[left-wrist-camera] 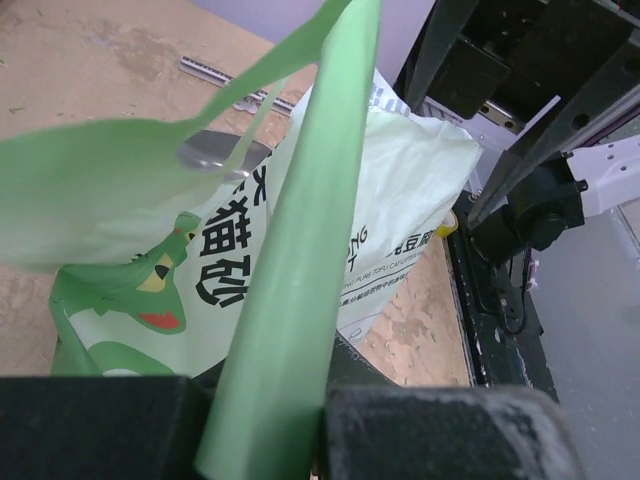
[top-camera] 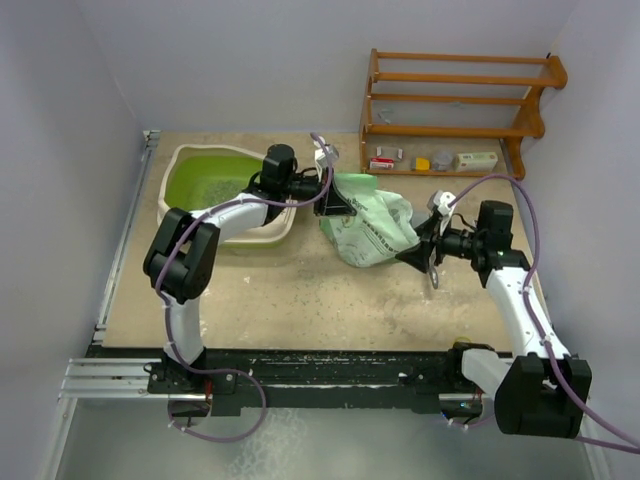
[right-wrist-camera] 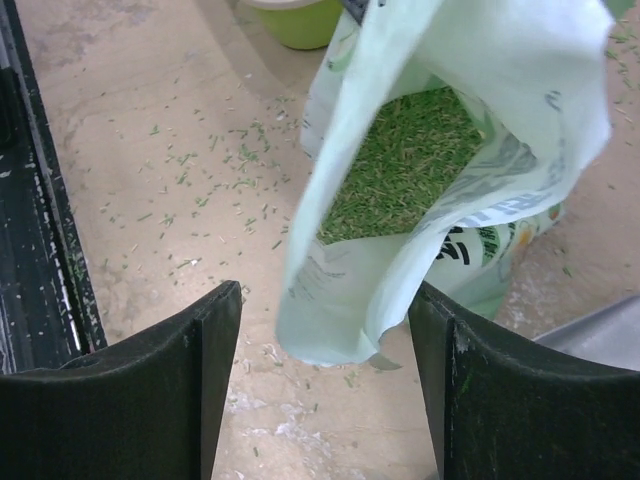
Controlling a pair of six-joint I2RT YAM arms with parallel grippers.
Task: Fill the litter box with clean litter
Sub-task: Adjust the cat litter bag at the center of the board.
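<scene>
The litter box (top-camera: pixel 187 160), cream with a lime-green inside, stands at the back left with a layer of litter (top-camera: pixel 215 186) in it. A pale green printed bag (top-camera: pixel 368 232) sits just right of it. My left gripper (top-camera: pixel 336 196) reaches over the box and is shut on the bag's upper edge (left-wrist-camera: pixel 300 250). My right gripper (top-camera: pixel 418 252) is open at the bag's right side. In the right wrist view the bag's open mouth hangs between my right fingers (right-wrist-camera: pixel 200 390), with green litter (right-wrist-camera: pixel 400 160) inside. The box's corner (right-wrist-camera: pixel 297 20) shows at the top.
Loose pellets (right-wrist-camera: pixel 215 165) are scattered on the tabletop in front of the bag. A wooden shelf (top-camera: pixel 455 100) with small items stands at the back right. A black rail (top-camera: pixel 330 365) runs along the near edge. Walls close in both sides.
</scene>
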